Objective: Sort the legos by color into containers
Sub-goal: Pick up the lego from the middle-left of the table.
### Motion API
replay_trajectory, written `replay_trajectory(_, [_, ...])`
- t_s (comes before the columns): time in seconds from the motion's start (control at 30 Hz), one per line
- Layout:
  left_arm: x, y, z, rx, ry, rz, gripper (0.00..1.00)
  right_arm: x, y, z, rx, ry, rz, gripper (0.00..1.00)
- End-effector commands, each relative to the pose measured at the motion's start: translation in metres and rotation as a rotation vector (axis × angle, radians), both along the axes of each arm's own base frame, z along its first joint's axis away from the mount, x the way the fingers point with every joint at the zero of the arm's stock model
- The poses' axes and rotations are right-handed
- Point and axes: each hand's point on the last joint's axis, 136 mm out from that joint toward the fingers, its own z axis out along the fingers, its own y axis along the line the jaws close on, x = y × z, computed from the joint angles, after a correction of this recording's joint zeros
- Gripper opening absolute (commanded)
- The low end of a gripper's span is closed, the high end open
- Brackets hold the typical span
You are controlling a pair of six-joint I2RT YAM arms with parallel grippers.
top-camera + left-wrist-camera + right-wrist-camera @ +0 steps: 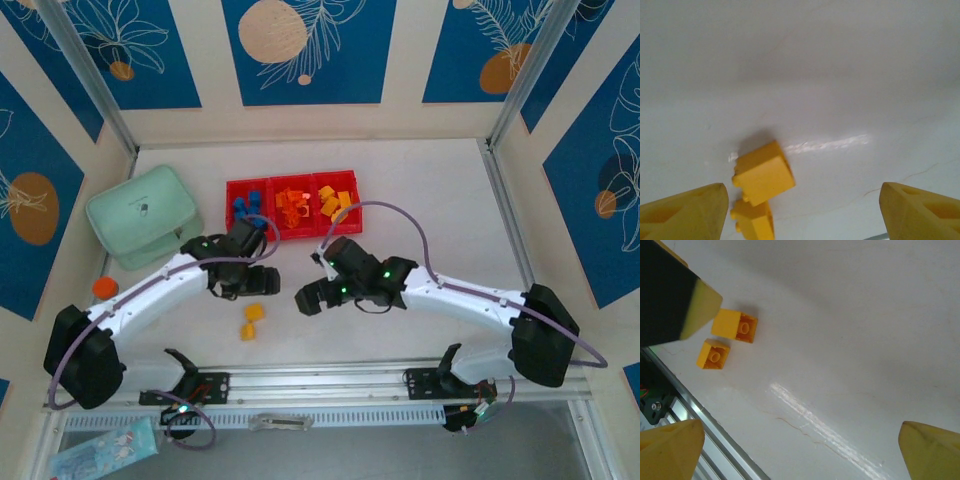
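Observation:
Two yellow-orange legos point(255, 312) point(247, 331) lie side by side on the white table. In the left wrist view they sit by my left finger, the nearer lego point(754, 220) below the farther lego point(763, 173). My left gripper point(262, 281) hovers just above them, open and empty point(802, 215). My right gripper point(305, 300) is open and empty point(800, 455), a little to their right; its view shows both legos point(735, 325) point(713, 354). The red containers point(270, 184) hold blue legos point(247, 205), orange legos point(292, 205) and yellow legos point(335, 200).
A mint-green case point(145, 215) stands at the left, with a small round orange cap point(104, 287) in front of it. An aluminium rail point(330, 385) runs along the near edge. A plastic bag point(105, 450) lies below the rail at the left.

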Motion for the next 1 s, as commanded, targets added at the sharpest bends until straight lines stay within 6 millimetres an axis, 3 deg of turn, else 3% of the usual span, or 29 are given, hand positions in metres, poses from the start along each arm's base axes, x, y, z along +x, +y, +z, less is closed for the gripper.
replay_trajectory(0.0, [-0.013, 0.007, -0.014, 0.017, 0.068, 0.052, 0.79, 0.004, 0.016, 0.0, 0.055, -0.008, -0.009, 1.0])
replay_trajectory(0.33, [-0.023, 0.008, -0.056, 0.044, 0.162, 0.095, 0.75, 0.008, 0.013, -0.009, -0.004, 0.003, -0.031, 1.0])
replay_trajectory(0.63, [-0.023, 0.005, -0.074, 0.052, 0.184, 0.111, 0.65, 0.012, 0.01, -0.008, -0.008, -0.009, -0.04, 1.0])
replay_trajectory(0.97, [-0.02, 0.003, -0.078, 0.054, 0.18, 0.111, 0.48, 0.016, 0.005, -0.006, 0.002, -0.004, -0.065, 1.0])
